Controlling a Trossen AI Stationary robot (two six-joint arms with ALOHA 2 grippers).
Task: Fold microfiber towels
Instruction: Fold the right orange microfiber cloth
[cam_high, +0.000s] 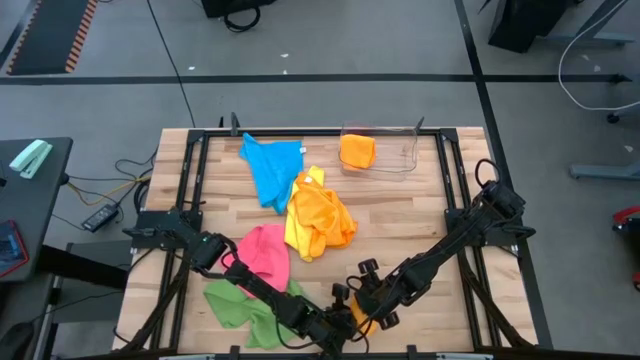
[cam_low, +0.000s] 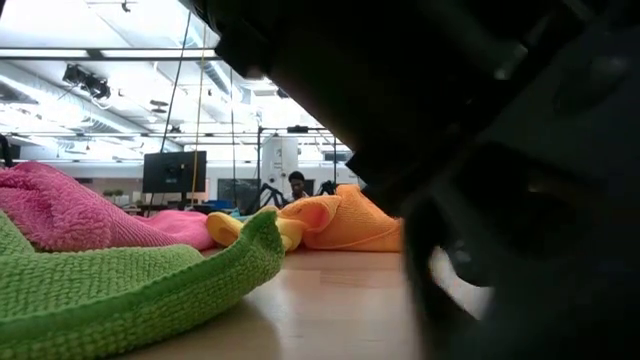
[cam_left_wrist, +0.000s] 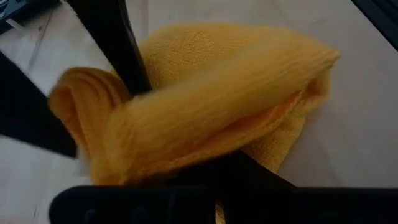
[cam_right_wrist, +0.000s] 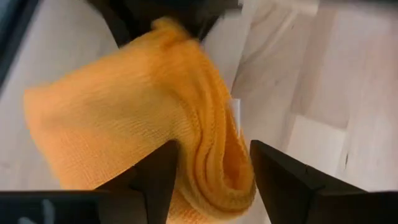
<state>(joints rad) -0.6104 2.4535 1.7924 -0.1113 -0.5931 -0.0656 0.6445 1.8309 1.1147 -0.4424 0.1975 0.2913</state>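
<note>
Wooden bench (cam_high: 420, 215) on a grey workshop floor; the low view looks into an office with monitors and a person far back. Both dark arms reach to the bench's near edge, hands nearly meeting there.

Towels, big to small: orange-and-yellow heap (cam_high: 318, 220) mid-bench, blue towel (cam_high: 272, 168) behind it touching its edge, pink towel (cam_high: 266, 250) left of the heap, green towel (cam_high: 240, 305) at the near-left, partly under the left arm. Clear plastic bin (cam_high: 385, 152) at the far right holds a folded orange towel (cam_high: 357, 150).

Small orange towel (cam_left_wrist: 205, 118) sits between the two hands at the near edge, bunched into a loose roll. Left hand (cam_high: 340, 328) is clenched on one end of it. Right hand (cam_right_wrist: 208, 177) has its fingers (cam_right_wrist: 158, 177) spread either side of the roll's other end; looks released, though one finger may touch the cloth.
</note>
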